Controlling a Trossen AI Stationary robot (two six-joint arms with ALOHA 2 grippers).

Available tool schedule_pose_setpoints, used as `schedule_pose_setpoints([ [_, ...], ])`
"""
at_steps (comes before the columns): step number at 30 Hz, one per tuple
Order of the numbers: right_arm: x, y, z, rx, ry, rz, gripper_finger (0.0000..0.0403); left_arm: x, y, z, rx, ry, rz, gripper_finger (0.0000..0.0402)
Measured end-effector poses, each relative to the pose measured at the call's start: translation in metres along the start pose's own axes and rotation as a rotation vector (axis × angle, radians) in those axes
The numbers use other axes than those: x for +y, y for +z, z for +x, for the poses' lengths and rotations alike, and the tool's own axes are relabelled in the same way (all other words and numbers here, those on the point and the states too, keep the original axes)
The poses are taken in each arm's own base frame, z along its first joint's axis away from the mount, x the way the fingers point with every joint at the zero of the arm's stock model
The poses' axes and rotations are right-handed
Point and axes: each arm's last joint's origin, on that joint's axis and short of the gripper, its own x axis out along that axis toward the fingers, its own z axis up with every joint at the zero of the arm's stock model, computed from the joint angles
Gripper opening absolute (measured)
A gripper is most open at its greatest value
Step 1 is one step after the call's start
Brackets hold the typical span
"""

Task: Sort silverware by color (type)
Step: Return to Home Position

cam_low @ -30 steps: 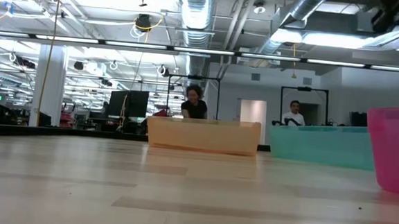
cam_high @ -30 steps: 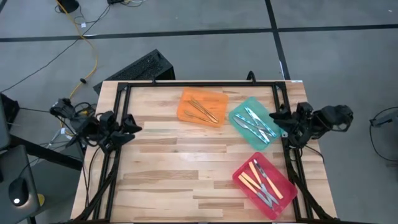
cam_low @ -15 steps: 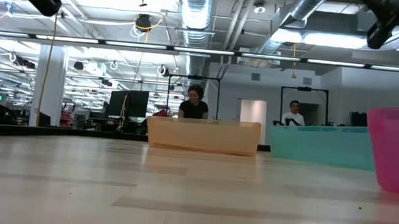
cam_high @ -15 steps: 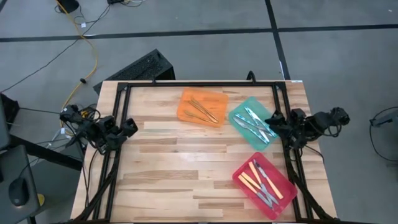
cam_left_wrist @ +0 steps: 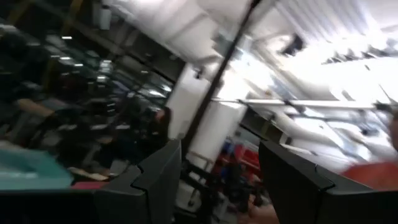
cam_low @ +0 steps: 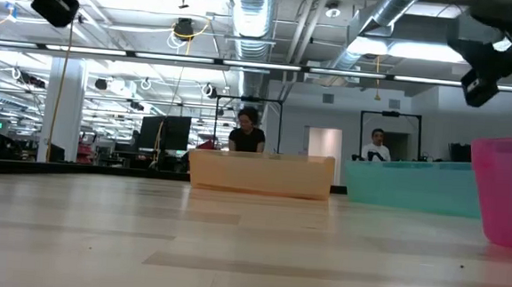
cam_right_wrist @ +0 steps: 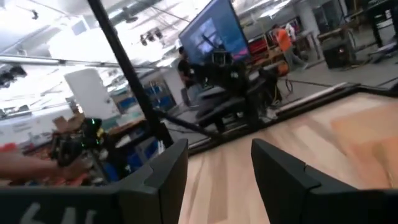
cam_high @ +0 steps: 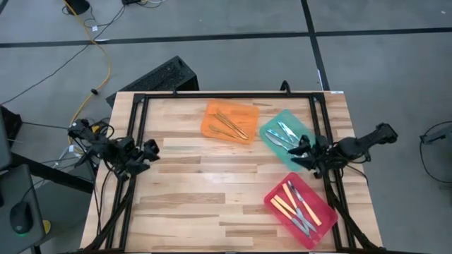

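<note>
On the counter (cam_high: 212, 183): no piece lies loose between the trays, so your only danger is on the way home.
Green tray (cam_high: 281, 156): your right arm hangs above its corner. If it swings down and across, I think it can push or tip this tray.
Red tray (cam_high: 319, 203): it stands near the right arm's rail, so a wide turn may knock it.
Orange tray (cam_high: 207, 125): it is well apart from both arms and has little risk.
Right hand (cam_high: 295, 150): the fingers are apart and hold nothing. If it goes too low, an open finger may hook a handle.
Left hand (cam_high: 152, 149): it is at the counter's left edge, fingers apart and empty, far from every tray.
Silverware: the gold pieces (cam_high: 229, 125) are in the orange tray, the blue-handled pieces (cam_high: 284, 134) in the green one, and the yellow-handled pieces (cam_high: 286, 206) in the red one. One bump could mix them again.
</note>
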Motion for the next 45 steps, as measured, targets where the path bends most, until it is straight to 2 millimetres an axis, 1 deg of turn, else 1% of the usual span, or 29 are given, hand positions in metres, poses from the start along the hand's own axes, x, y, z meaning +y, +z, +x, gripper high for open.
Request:
schedule_pose_setpoints([
  [2,-0.003,-0.01,0.0,0.022,0.01,0.0,0.02,-0.002,0.0,0.0,0.018,-0.055,0.031,0.0201],
  [5,-0.004,-0.013,0.0,0.06,0.008,-0.014,0.02,-0.003,-0.003,0.0,0.055,-0.117,0.098,0.0201],
  [7,-0.005,-0.015,0.0,0.082,0.007,-0.062,0.02,-0.002,-0.005,0.0,0.082,-0.103,0.13,0.0201],
  [11,-0.005,-0.018,0.0,0.104,0.004,-0.161,0.02,0.004,-0.013,-0.001,0.147,-0.004,0.166,0.0201],
  [18,-0.007,-0.02,-0.001,0.131,0.001,-0.246,0.02,0.01,-0.026,-0.004,0.28,0.059,0.125,0.0201],
  [25,-0.007,-0.023,0.0,0.156,-0.004,-0.266,0.02,0.014,-0.032,-0.006,0.343,0.088,0.163,0.0201],
  [33,-0.008,-0.023,0.0,0.163,-0.005,-0.276,0.02,0.017,-0.037,-0.008,0.395,0.131,0.147,0.0201],
  [37,-0.008,-0.024,0.0,0.164,-0.006,-0.276,0.02,0.017,-0.036,-0.008,0.385,0.132,0.145,0.0201],
  [41,-0.008,-0.024,0.0,0.166,-0.006,-0.276,0.02,0.015,-0.035,-0.007,0.381,0.089,0.129,0.0201],
  [45,-0.008,-0.024,0.0,0.167,-0.006,-0.277,0.02,0.012,-0.034,-0.007,0.384,0.022,0.187,0.0201],
])
